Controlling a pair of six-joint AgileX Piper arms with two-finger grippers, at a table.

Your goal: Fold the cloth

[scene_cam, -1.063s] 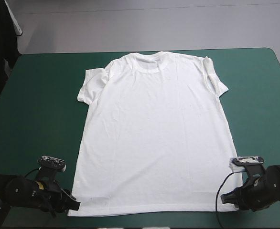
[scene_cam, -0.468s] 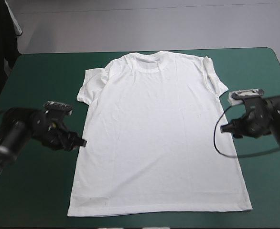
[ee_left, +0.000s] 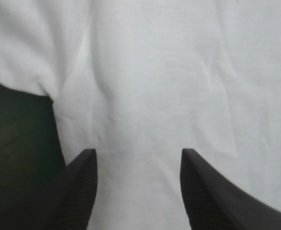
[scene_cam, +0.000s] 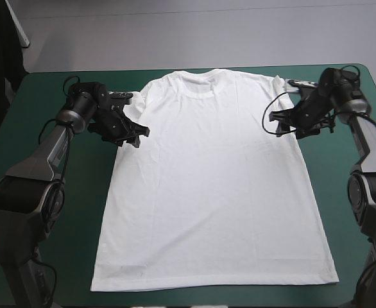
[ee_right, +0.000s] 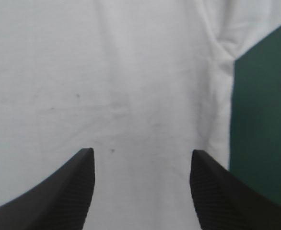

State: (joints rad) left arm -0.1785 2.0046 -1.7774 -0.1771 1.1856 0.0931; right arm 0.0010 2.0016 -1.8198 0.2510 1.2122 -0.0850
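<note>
High view shows smooth T-shirt (scene_cam: pixel 207 186) flat, left gripper (scene_cam: pixel 138 136) and right gripper (scene_cam: pixel 275 124) spread, empty.

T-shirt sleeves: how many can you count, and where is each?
2. One sleeve lies ahead of the open left gripper; the other sleeve, across the T-shirt, lies ahead of the open right gripper. None seems hidden.

high view looks down over the whole table (scene_cam: pixel 79 212). both wrist views sit close above the t-shirt (scene_cam: pixel 207 179), sharing its sleeve seams at the high view's upper left and right.
</note>
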